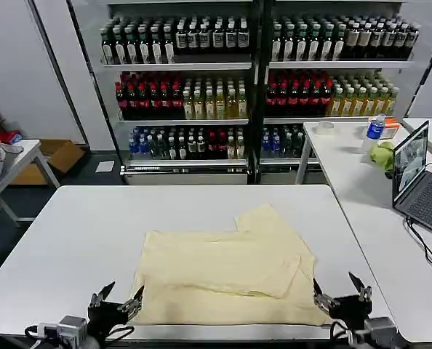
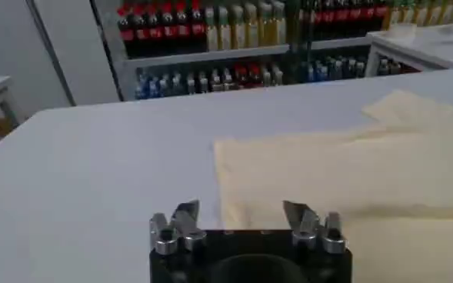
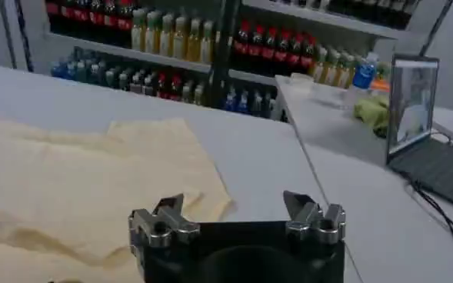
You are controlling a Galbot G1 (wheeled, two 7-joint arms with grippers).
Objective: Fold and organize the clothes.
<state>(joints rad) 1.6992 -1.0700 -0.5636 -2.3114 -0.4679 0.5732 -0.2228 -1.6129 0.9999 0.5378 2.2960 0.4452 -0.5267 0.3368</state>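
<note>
The cream T-shirt point(image 1: 230, 273) is lying partly folded in the lower middle of the head view, on the white table point(image 1: 78, 233). The left end effector point(image 1: 116, 299) is hovering at the shirt's lower left corner, fingers spread and holding nothing. The right end effector point(image 1: 342, 289) is hovering at the lower right corner, also spread.

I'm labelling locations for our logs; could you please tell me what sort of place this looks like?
Probably a robot test lab staged as a shop: stocked drink shelves stand behind white work tables, and a laptop sits open alongside.
</note>
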